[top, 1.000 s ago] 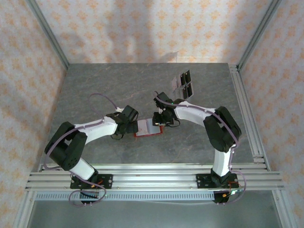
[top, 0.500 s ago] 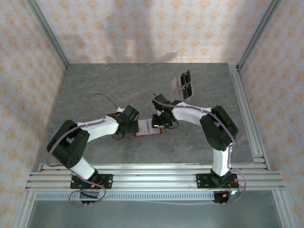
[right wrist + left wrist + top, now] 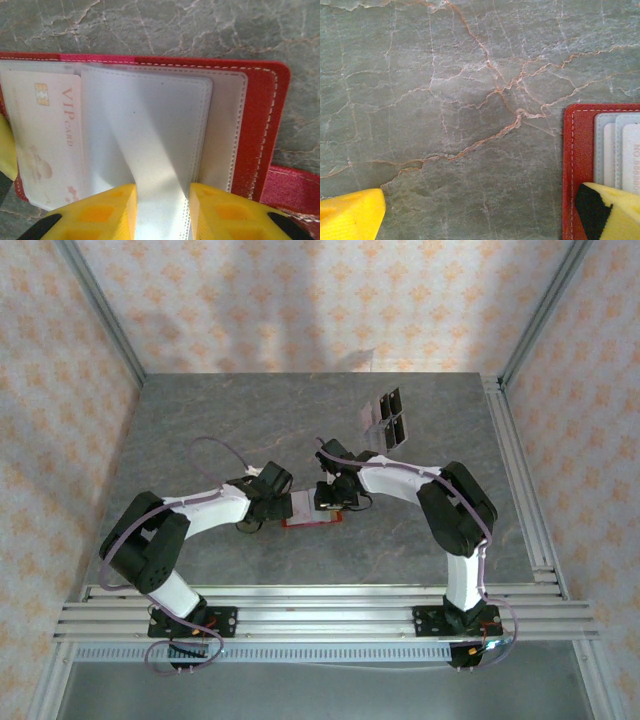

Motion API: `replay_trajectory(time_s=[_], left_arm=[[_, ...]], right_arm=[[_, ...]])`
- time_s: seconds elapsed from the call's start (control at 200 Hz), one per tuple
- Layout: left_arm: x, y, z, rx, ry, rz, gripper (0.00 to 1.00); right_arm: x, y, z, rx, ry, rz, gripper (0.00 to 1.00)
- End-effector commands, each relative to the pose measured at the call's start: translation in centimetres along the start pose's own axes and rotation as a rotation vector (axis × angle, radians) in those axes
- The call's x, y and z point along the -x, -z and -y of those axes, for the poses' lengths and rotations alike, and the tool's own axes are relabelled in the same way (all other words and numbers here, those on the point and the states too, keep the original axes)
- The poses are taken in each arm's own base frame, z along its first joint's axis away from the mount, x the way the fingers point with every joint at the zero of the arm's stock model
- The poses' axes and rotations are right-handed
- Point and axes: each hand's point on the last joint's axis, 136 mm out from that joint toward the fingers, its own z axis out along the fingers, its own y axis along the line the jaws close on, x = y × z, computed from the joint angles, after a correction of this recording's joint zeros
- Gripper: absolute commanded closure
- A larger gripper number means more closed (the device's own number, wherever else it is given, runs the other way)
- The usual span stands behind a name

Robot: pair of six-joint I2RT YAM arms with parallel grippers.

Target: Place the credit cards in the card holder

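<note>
Grey stone-patterned surface, veined with pale orange cracks, walled by orange-and-cream patterned paper.

My left arm and right arm both reach inward and meet near the middle of the surface.

Small red folding card holder lies open and flat on the surface at centre, between my two wrists. Right wrist view: red leather cover with white stitching, clasp tab at lower right, pale lining and clear plastic leaves inside. Left wrist view: one red corner with stacked pale pocket edges.

Clear plastic stand with four dark rectangles stands on the far side, well apart from the card holder, beyond my right arm.

Left gripper sits at the card holder's left edge. Wrist view: yellow fingers spread wide, one over bare surface, the other, black-tipped, over the red border. Contact: cannot tell.

Right gripper is over the card holder's right half. Wrist view: yellow fingers only narrowly parted, nothing clamped, tips low over a pale translucent plastic leaf that shows through the gap. Whether they press it: cannot tell.

Pale pink card marked "VIP CARD" lies in the pocket left of that leaf, gold chip near its top edge.
</note>
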Motion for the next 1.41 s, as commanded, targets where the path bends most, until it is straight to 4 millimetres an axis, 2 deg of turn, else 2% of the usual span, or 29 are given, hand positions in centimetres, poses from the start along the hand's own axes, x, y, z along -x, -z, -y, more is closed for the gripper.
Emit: replay_trajectory(time_s=[0.0,0.37,0.641,1.046,1.236,1.401], left_arm=[[-0.2,-0.5,0.2,-0.01,-0.007,-0.01,0.0],[-0.2,-0.5,0.3,-0.017,-0.003,-0.009,0.0],[-0.2,-0.5,0.4,-0.019,-0.004,-0.009,0.0],[-0.2,-0.4,0.4,-0.025,-0.003,-0.009,0.0],[0.0,0.0,0.3,-0.024,-0.002,0.002,0.0],[0.5,0.6,0.1,-0.021,-0.004,0.021,0.0]], right_arm=[[0.4,-0.3,-1.2,0.038,-0.01,-0.003,0.67],[1.0,1.1,-2.3,0.076,-0.016,0.036,0.67],[1.2,1.0,-3.0,0.107,-0.029,0.034,0.67],[1.7,2.5,-4.4,0.169,-0.047,0.062,0.67],[2.1,2.9,-5.2,0.209,-0.064,0.074,0.67],[2.1,2.9,-5.1,0.203,-0.065,0.077,0.67]])
